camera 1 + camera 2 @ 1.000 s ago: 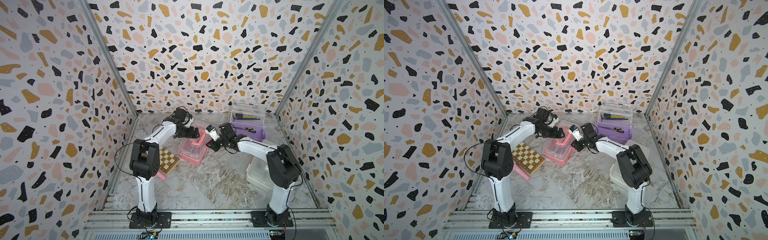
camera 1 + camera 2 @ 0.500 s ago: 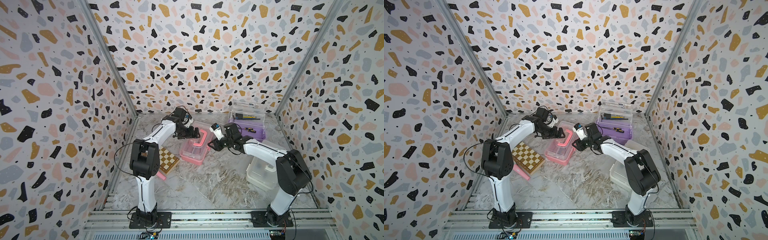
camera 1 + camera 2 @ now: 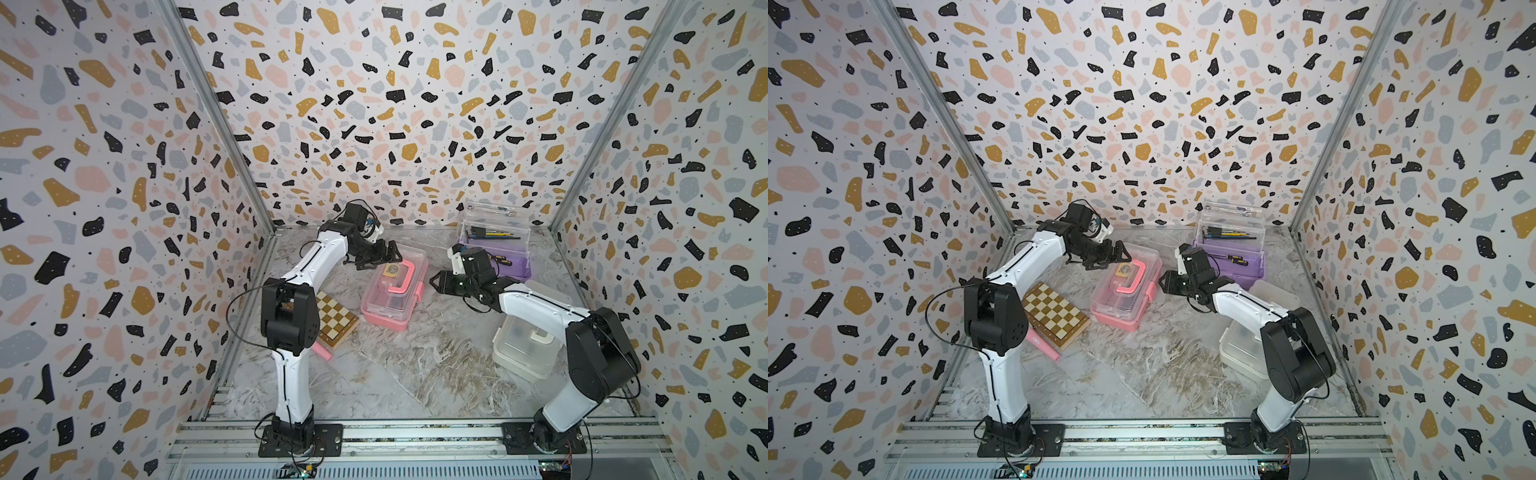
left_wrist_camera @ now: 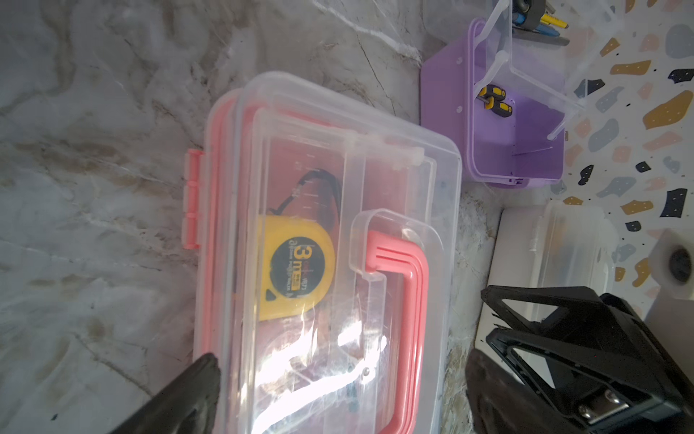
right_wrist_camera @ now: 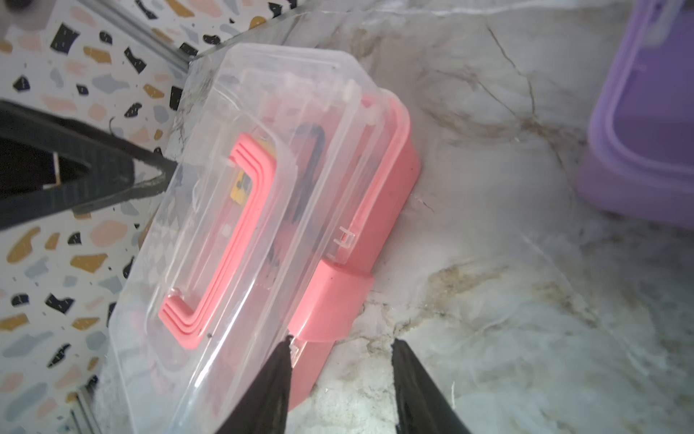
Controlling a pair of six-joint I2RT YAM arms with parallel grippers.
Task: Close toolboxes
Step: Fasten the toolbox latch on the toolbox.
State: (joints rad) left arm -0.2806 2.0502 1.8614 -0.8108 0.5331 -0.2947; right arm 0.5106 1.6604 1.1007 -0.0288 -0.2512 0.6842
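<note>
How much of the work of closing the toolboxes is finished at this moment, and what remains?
Done: the pink toolbox's lid is down, but its latch is not fastened. The white toolbox also looks shut. In hand: nothing; the left end effector and right end effector are open by it. Left: the pink toolbox's latch, and the purple toolbox, its lid upright.

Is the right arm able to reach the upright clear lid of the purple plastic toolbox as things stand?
Probably yes: the purple plastic toolbox stands close beside the right arm, nothing lies between them, and the arm's jaws are open and empty.
</note>
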